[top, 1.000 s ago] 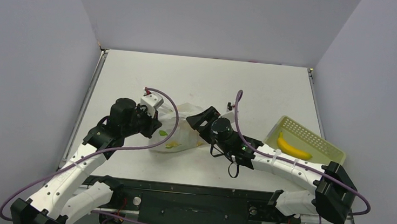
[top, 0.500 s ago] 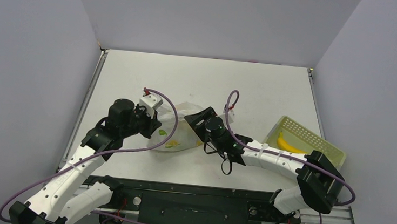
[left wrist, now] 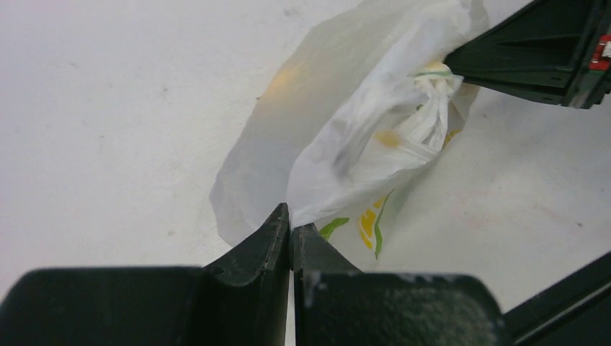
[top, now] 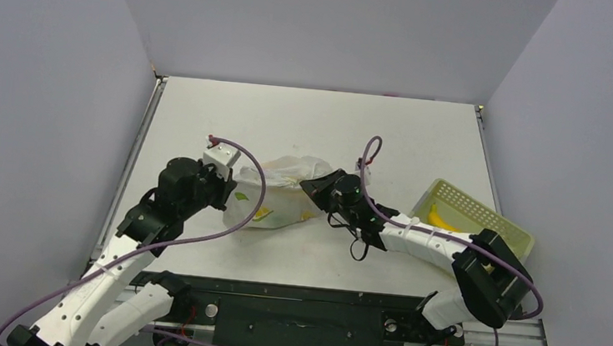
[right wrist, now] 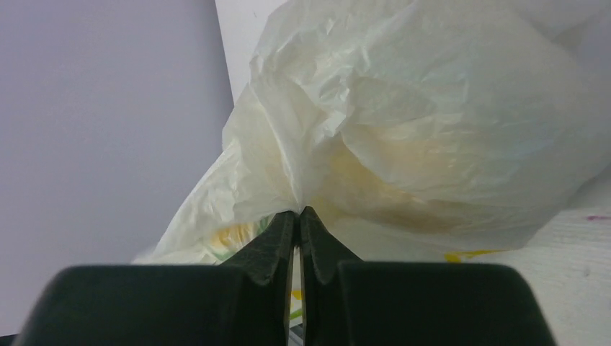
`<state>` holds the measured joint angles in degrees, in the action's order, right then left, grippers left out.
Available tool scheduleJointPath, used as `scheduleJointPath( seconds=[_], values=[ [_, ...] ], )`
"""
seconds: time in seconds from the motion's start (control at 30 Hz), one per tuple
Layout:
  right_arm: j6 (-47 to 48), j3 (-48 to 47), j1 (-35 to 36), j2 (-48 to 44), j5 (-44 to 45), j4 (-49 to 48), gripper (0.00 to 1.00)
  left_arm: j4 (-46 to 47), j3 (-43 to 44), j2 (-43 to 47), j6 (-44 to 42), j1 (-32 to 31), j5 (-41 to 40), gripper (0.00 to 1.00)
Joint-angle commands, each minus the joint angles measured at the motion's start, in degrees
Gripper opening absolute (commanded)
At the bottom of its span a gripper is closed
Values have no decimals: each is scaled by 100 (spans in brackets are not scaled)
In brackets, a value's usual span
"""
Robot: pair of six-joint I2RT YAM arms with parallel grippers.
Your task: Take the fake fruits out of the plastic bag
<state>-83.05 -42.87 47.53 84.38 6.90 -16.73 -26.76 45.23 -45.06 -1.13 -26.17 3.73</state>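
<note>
Both pincers are clenched on the bag (top: 278, 196) in the middle of the table: the left gripper (left wrist: 290, 232) pinches its left end, the right gripper (right wrist: 298, 216) its right. The film looks thin, crinkly and slippery, likely to tear, so bunched folds are the place to grip. The yellow fruit (right wrist: 382, 180) showing through looks light and hard. A banana (top: 443, 223) lies in the basket (top: 469, 206) on the right.

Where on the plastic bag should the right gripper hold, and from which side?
Probably the bunched folds at the plastic bag's right end, approached low from the right: the film gathers into a thin pinchable ridge there. The right gripper is shut there; the left gripper pinches the opposite end.
</note>
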Motion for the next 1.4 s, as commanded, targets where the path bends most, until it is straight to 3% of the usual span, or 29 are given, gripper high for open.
scheduleJointPath(
  seconds=[0.0,0.2,0.37,0.4,0.47,0.57,0.77,0.97,1.23,1.37],
  values=[
    [576,308,-550,-586,-353,-268,0,272,-103,736,59,15,-1366,0],
    [1364,458,-1251,-1121,-1233,-150,0,478,-263,1223,47,23,-1647,0],
    [2051,141,-1326,-1140,-1575,268,0,452,-171,1051,-41,25,-1187,1],
    [2097,105,-1304,-1115,-1662,285,0,461,-163,1029,-82,25,-833,11],
    [2197,-6,-1216,-1037,-1725,336,0,579,-197,998,-139,25,-96,20],
    [2348,-177,-995,-871,-1755,359,0,622,-175,904,-181,18,695,23],
    [2307,-351,-712,-544,-1725,229,0,917,-335,1223,-140,16,1265,29],
    [2162,-473,-659,-375,-1727,153,0,1792,-756,1850,1,7,1793,51],
    [2256,-806,-656,-180,-1812,324,0,976,450,549,-954,-48,2337,55],
    [2203,-868,-656,-67,-1880,276,0,964,596,-35,-1246,-286,1809,54]
  ],
)
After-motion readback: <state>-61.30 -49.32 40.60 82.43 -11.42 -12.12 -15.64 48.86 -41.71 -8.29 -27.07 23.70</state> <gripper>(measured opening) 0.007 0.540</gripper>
